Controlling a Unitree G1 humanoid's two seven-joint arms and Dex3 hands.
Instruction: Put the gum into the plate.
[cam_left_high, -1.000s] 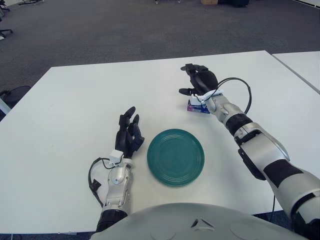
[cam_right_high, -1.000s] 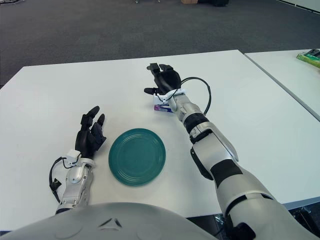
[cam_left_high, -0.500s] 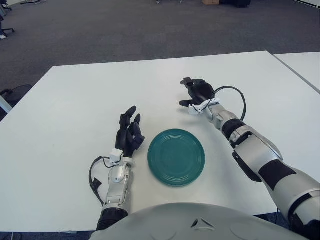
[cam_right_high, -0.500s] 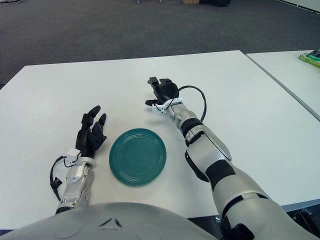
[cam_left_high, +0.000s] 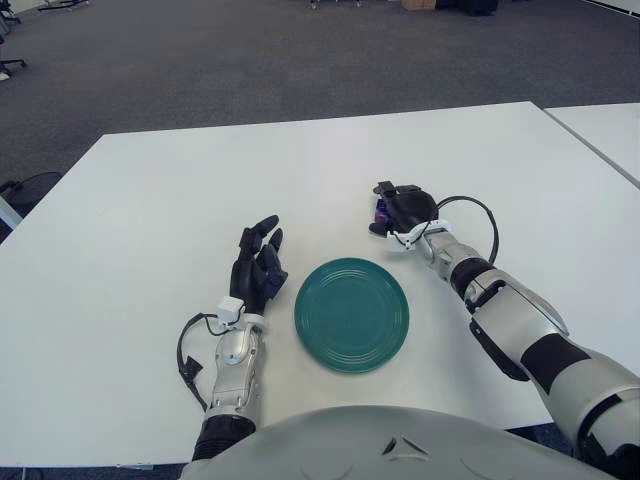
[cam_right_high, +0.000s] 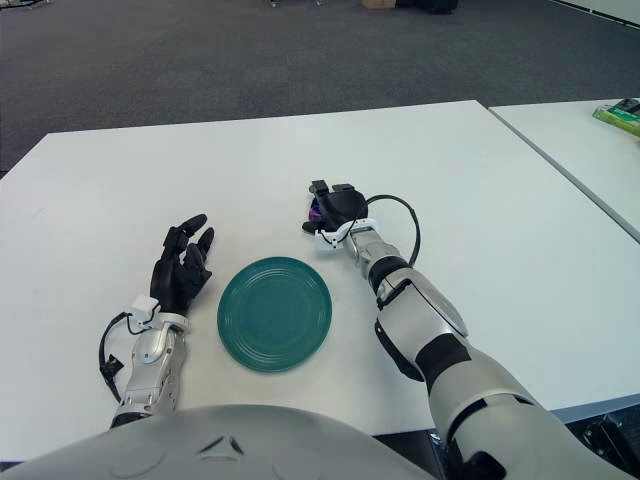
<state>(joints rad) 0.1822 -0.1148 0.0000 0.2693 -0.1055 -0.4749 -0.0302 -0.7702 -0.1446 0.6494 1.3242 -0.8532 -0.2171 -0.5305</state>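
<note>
The gum (cam_left_high: 381, 211) is a small purple pack, mostly hidden under my right hand (cam_left_high: 398, 212); only a purple corner shows between the fingers, also in the right eye view (cam_right_high: 316, 211). The right hand sits low on the white table, just beyond the plate's far right rim, with its fingers still open around the pack. The round teal plate (cam_left_high: 352, 313) lies empty near the table's front. My left hand (cam_left_high: 258, 265) rests on the table left of the plate, fingers spread and empty.
A second white table (cam_left_high: 610, 130) stands to the right across a narrow gap, with a green object (cam_right_high: 622, 113) on it. Grey carpet lies beyond the table's far edge.
My right hand has come down from above the gum onto it and drawn nearer the plate. The left hand has not moved.
</note>
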